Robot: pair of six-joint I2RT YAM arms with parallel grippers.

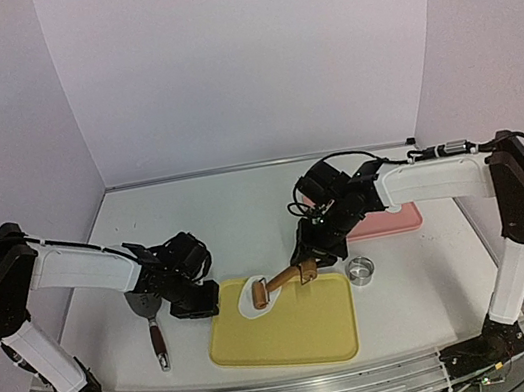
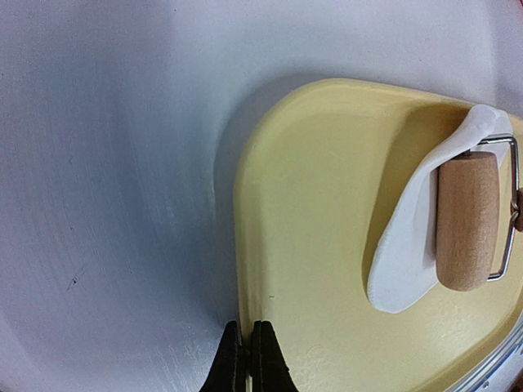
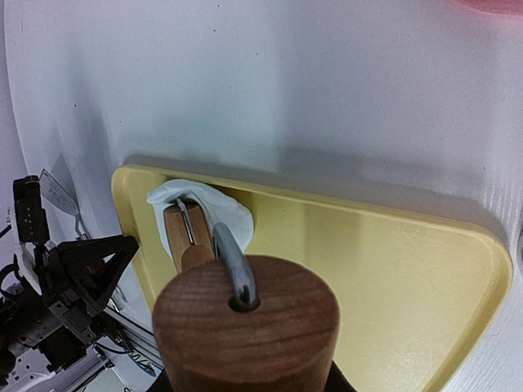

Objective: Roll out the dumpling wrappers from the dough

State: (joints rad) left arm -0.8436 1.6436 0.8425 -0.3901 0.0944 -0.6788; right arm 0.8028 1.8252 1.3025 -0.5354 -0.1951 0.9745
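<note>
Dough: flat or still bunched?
Mostly flat: dough lies thin under the roller on the yellow tray, one end riding up the rim.

robot arms: two, a left arm (image 1: 82, 268) and a right arm (image 1: 437, 180)
yellow tray (image 1: 298, 342): one, near centre
dough piece (image 2: 400, 269): one, white, irregular
rolling pin (image 2: 467, 220): one, wooden
ring cutter (image 1: 360, 270): one, metal
pink tray (image 1: 394, 221): one, far right
spatula (image 1: 155, 337): one, left, wooden handle

The left arm (image 1: 82, 266) and right arm (image 1: 437, 180) have white shells, black joints, black cables.
</note>
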